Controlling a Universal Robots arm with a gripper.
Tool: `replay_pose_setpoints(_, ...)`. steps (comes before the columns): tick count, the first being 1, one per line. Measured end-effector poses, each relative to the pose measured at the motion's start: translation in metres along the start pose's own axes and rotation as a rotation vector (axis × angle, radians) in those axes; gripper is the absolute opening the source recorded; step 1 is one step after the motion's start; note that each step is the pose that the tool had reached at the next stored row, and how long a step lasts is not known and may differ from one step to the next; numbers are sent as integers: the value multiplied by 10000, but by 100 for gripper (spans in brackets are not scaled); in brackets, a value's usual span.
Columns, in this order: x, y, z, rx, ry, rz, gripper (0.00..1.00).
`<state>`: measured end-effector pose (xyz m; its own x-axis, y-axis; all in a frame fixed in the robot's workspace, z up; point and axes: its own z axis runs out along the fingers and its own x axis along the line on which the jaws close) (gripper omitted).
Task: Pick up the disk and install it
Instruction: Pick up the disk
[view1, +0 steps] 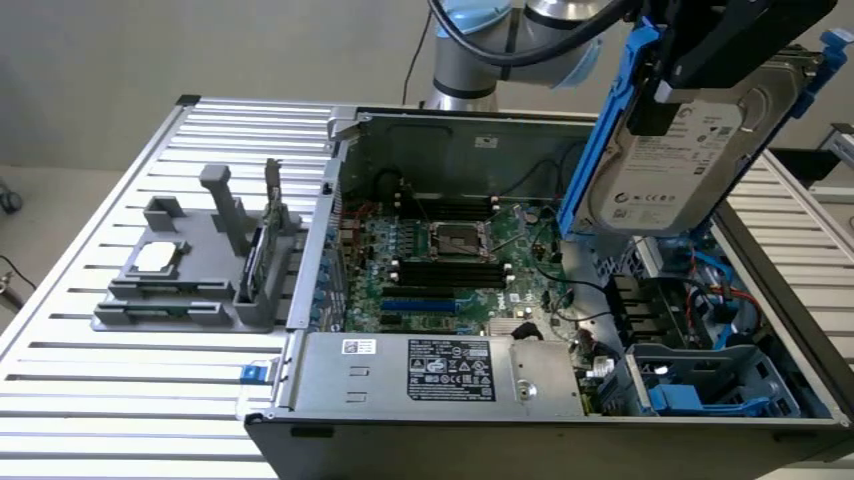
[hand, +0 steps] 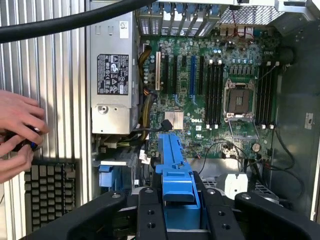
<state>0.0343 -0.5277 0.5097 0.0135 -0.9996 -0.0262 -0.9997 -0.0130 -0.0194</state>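
Observation:
The disk (view1: 674, 170), a silver-grey drive with a white printed label and a blue plastic frame (view1: 601, 140), hangs upright in the air over the exterior view's right side of the open computer case (view1: 534, 120). My gripper (view1: 707, 75) is shut on its upper end. In the wrist view my black fingers (hand: 150, 215) clamp the blue frame (hand: 175, 160) from both sides, my gripper (hand: 181, 210) centred on it, with the motherboard (hand: 210, 85) lying below. The drive's label side is hidden in that view.
A drive bay with blue parts (view1: 707, 380) sits at the case's near right corner, beside the silver power supply (view1: 441, 370). A grey fixture (view1: 187, 270) holding a small square chip (view1: 158, 255) stands on the slatted table. A person's hands (hand: 15, 130) hover by a keyboard (hand: 47, 190).

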Motion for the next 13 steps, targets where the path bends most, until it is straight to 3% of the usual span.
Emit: replay_pose_setpoints(13, 337, -153, -6, 0, 0, -1, 33)
